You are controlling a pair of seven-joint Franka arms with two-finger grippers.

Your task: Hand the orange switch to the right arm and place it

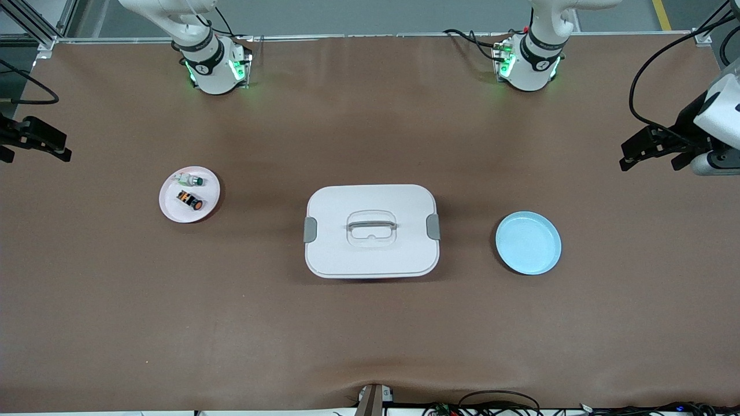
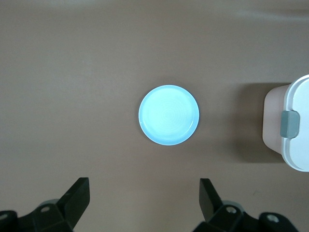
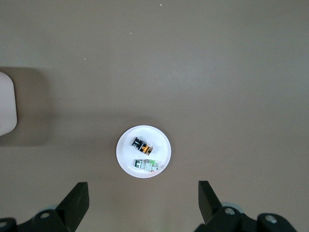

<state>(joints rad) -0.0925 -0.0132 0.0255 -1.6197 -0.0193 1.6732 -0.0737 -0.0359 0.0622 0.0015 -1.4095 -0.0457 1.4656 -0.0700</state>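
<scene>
Orange switch (image 1: 189, 199) lies on white plate (image 1: 173, 207), frame's left-centre, beside green switch (image 1: 191, 180). White lidded box (image 1: 371, 230) sits mid-frame between it and blue plate (image 1: 528, 242). Left gripper (image 1: 650, 151) and right gripper (image 1: 36, 141) wait at the frame edges, both spread wide and empty; no legible writing.

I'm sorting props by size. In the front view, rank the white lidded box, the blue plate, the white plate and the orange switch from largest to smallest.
1. White lidded box
2. Blue plate and white plate: close in size, blue looks slightly larger, so I won't rank them.
3. Orange switch, by far the smallest.
</scene>
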